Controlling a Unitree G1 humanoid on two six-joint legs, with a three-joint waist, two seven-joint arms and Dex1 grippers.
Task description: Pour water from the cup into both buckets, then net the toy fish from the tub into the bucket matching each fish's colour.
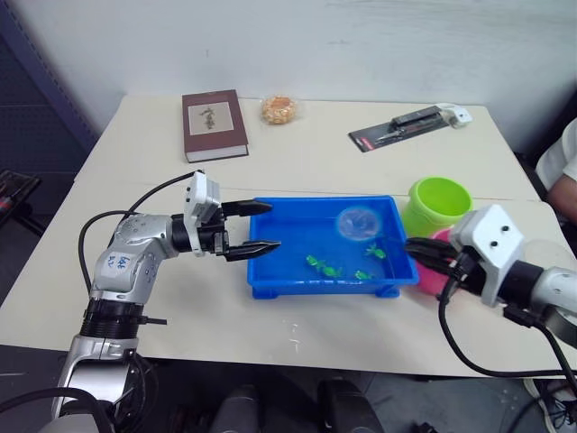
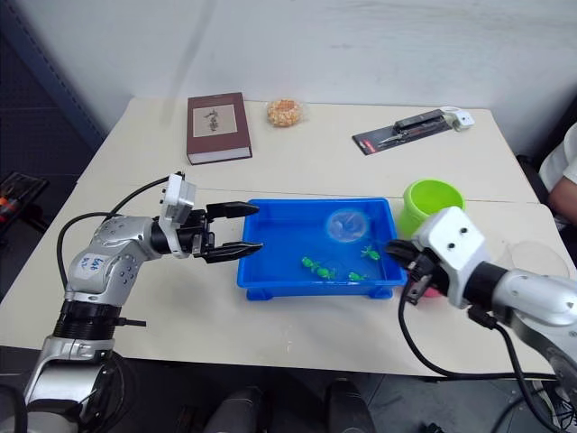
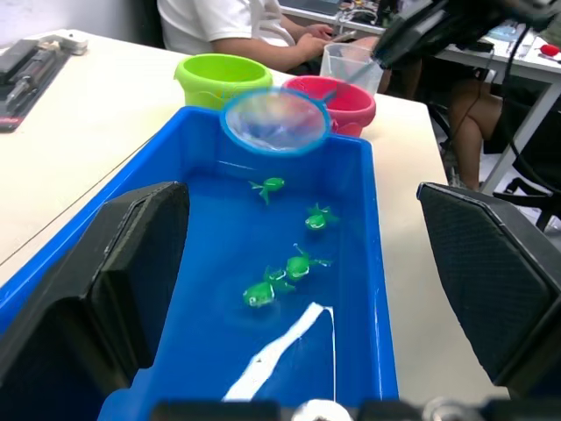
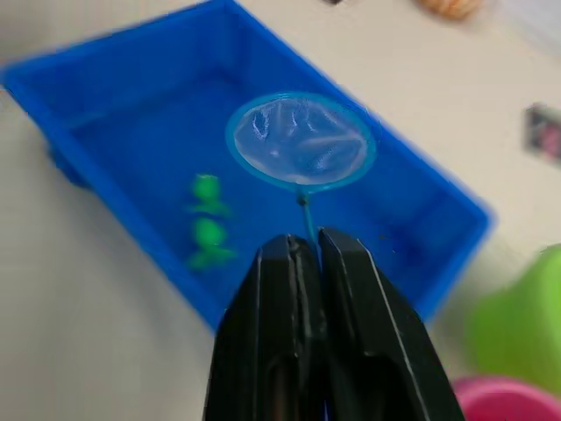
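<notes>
The blue tub (image 1: pixel 320 201) sits mid-table, holding water and several green toy fish (image 1: pixel 317 263). My right gripper (image 1: pixel 422 252) is at the tub's right end, shut on the net's thin handle. The net's blue hoop (image 1: pixel 359 222) hangs over the tub's far right part, above the fish (image 4: pixel 209 235). My left gripper (image 1: pixel 272 225) is open, and its fingers straddle the tub's left end. The lime green bucket (image 1: pixel 439 203) stands just right of the tub. The pink bucket (image 3: pixel 344 98) is beside it, largely hidden behind my right gripper. The clear cup (image 3: pixel 351 66) stands by the pink bucket.
A dark red book (image 1: pixel 214 124), a wrapped snack (image 1: pixel 279 109) and a packaged tool (image 1: pixel 406 126) lie along the table's far side. A person (image 3: pixel 237 26) sits at the table's right end, near the buckets.
</notes>
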